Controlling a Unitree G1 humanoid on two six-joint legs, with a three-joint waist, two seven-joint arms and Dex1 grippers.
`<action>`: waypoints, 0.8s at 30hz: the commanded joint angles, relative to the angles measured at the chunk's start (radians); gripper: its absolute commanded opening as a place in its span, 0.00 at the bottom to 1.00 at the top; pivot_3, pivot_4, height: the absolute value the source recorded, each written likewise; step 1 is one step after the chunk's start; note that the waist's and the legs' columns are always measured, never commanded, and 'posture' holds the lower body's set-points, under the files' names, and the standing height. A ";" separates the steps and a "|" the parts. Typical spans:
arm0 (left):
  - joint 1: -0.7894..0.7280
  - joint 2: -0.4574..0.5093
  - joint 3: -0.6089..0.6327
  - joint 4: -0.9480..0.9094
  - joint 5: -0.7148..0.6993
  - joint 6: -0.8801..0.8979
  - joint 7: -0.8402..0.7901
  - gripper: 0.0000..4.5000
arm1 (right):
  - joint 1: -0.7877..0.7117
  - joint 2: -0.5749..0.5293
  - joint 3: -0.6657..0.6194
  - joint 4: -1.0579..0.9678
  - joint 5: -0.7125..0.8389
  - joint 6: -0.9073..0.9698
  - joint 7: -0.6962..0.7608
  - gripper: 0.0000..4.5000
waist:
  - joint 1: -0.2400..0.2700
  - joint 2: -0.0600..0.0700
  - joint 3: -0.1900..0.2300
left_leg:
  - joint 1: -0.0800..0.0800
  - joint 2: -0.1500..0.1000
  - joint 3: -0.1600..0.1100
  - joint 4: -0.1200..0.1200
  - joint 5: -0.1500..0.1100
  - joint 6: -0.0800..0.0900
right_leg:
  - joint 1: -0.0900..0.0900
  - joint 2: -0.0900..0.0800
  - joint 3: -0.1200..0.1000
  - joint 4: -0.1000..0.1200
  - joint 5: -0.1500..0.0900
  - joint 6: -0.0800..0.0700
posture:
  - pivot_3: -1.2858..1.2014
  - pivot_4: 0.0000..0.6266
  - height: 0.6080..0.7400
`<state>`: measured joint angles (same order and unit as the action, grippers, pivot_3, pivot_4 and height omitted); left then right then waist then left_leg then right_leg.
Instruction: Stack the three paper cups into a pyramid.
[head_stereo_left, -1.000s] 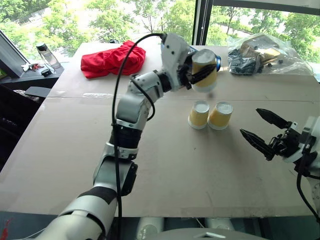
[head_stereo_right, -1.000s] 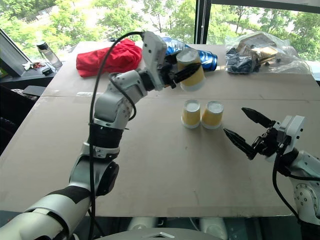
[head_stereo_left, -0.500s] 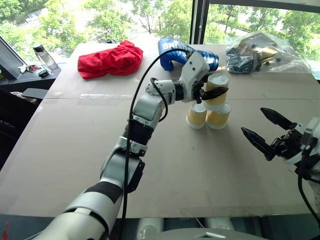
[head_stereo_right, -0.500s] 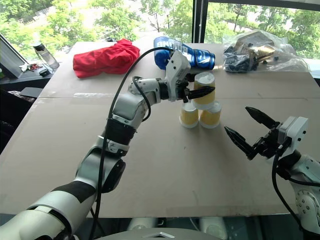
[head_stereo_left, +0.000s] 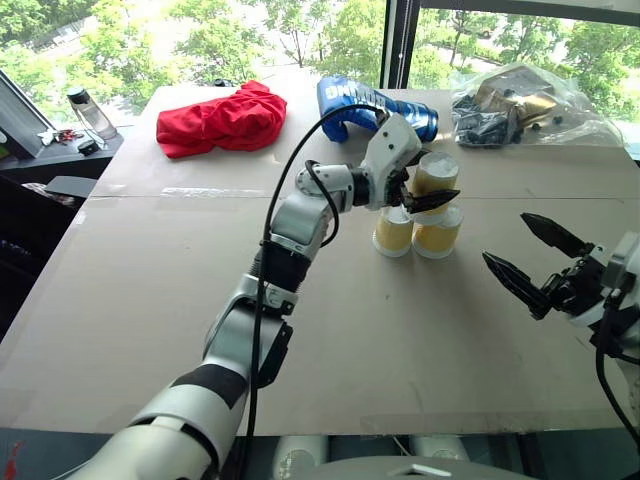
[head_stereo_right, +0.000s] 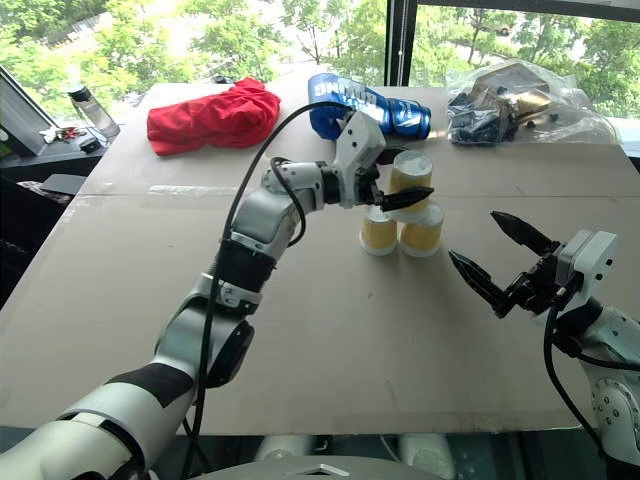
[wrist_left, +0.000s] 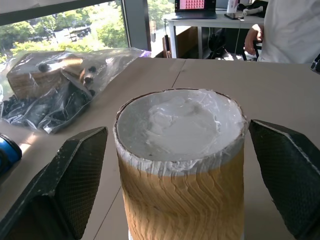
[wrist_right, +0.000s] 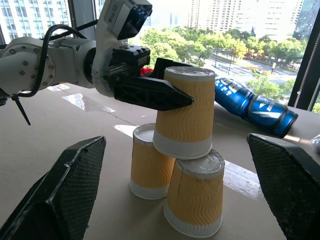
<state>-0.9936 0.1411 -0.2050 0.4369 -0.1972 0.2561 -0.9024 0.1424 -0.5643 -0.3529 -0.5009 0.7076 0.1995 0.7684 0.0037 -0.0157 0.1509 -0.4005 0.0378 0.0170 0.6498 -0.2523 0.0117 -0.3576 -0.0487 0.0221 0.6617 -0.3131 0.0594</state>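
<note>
Left gripper (wrist_left: 175, 165) apart around top cup (wrist_left: 180, 150); right gripper (head_stereo_left: 535, 262) apart.

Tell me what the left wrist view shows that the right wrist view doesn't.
Left wrist view alone: most of a clear plastic bag of dark items, and a person in white beside a far desk. Right wrist view alone: the two bottom cups, the blue glove and city buildings outside. Both share the top cup, upside down, with the open left gripper on either side of it.
</note>
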 joint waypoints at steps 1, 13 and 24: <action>-0.005 0.008 0.047 -0.102 -0.037 0.003 0.005 0.99 | -0.001 -0.003 -0.008 -0.011 -0.002 -0.012 0.007 1.00 | 0.000 0.000 0.000 | 0.000 0.000 0.000 0.000 0.000 0.000 | 0.000 0.000 0.000 0.000 0.000 0.000 | 0.52 0.24 1.00; 0.376 0.212 0.245 -0.598 -0.347 0.265 -0.045 0.99 | 0.045 0.005 0.031 0.147 -0.081 -0.106 0.136 1.00 | -0.021 0.006 -0.003 | 0.002 0.002 0.002 0.000 0.000 -0.001 | -0.001 0.000 0.003 0.002 0.000 0.000 | 0.52 0.24 1.00; 1.185 0.424 0.322 -0.944 -0.179 0.221 0.140 0.99 | 0.139 -0.014 0.025 0.356 -0.136 -0.251 0.318 1.00 | -0.003 0.003 -0.002 | 0.004 0.002 0.001 0.000 -0.002 0.004 | 0.003 -0.006 0.004 0.001 0.000 -0.001 | 0.52 0.24 1.00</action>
<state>0.1773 0.5638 0.1140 -0.4488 -0.4049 0.5326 -0.7867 0.2862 -0.5658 -0.2960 -0.1527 0.5644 -0.0173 1.0646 0.0008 -0.0122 0.1489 -0.3947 0.0397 0.0177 0.6496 -0.2547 0.0155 -0.3533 -0.0556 0.0267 0.6626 -0.3130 0.0582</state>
